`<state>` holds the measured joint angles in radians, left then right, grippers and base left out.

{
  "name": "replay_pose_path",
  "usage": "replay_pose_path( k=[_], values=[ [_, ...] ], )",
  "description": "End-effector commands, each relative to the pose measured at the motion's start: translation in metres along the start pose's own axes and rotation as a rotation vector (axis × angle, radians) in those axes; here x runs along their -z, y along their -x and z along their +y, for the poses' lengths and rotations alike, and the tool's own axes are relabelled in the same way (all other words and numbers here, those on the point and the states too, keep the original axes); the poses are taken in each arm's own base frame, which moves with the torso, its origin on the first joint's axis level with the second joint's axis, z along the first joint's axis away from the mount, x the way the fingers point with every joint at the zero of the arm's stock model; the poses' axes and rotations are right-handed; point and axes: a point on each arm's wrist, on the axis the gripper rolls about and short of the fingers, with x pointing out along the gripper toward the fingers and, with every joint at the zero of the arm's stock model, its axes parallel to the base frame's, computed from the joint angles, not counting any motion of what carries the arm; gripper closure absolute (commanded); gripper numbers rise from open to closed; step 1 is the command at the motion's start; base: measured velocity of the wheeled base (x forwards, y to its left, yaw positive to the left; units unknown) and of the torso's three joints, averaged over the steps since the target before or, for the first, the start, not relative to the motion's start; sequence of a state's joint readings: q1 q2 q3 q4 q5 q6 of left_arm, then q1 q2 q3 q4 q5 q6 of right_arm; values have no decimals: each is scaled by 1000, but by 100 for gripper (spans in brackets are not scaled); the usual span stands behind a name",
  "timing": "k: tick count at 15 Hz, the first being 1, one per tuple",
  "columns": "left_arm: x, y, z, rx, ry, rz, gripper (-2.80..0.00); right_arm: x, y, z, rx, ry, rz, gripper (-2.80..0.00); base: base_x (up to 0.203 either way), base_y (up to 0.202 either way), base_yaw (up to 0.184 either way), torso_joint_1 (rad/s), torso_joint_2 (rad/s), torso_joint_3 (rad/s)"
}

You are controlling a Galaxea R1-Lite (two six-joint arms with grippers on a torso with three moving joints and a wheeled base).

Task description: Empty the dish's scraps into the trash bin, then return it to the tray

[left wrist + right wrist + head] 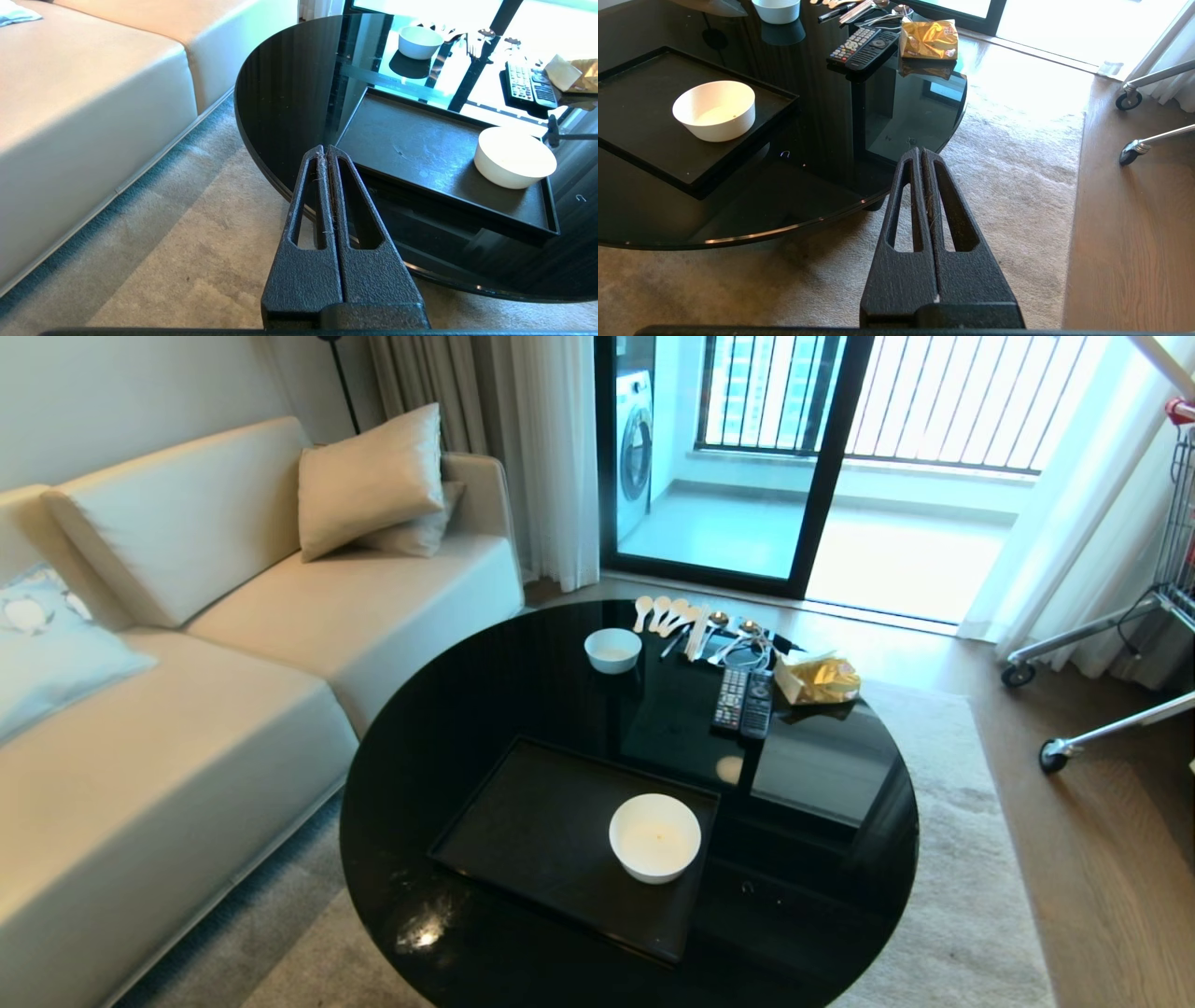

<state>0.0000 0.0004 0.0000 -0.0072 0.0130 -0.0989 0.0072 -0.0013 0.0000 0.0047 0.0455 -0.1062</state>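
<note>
The dish is sitting lower centre of the head view, on the tray. It looks glossy, rigid, breakable, probably slippery; pinching its rim seems best. Both grippers, left gripper and right gripper, are resting clenched and empty.

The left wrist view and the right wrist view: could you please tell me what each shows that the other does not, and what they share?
Only the left wrist view shows the cream sofa and the shut left gripper. Only the right wrist view shows the wooden floor, the cart wheels and the shut right gripper. Both show the white bowl on the black tray, the smaller bowl, the remotes, the gold snack bag, the round table and the carpet.
</note>
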Motion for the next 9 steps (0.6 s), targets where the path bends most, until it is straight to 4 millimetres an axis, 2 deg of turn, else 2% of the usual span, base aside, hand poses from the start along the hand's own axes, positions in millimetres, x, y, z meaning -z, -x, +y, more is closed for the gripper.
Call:
replay_pose_path(
  k=[1, 9],
  values=[
    [0, 0, 0, -1, 1, 1, 0, 0, 0, 0, -1, 1, 1, 0, 0, 0, 0, 0, 0, 0],
    [0, 0, 0, -1, 1, 0, 0, 0, 0, 0, -1, 1, 1, 0, 0, 0, 0, 0, 0, 0]
  ],
)
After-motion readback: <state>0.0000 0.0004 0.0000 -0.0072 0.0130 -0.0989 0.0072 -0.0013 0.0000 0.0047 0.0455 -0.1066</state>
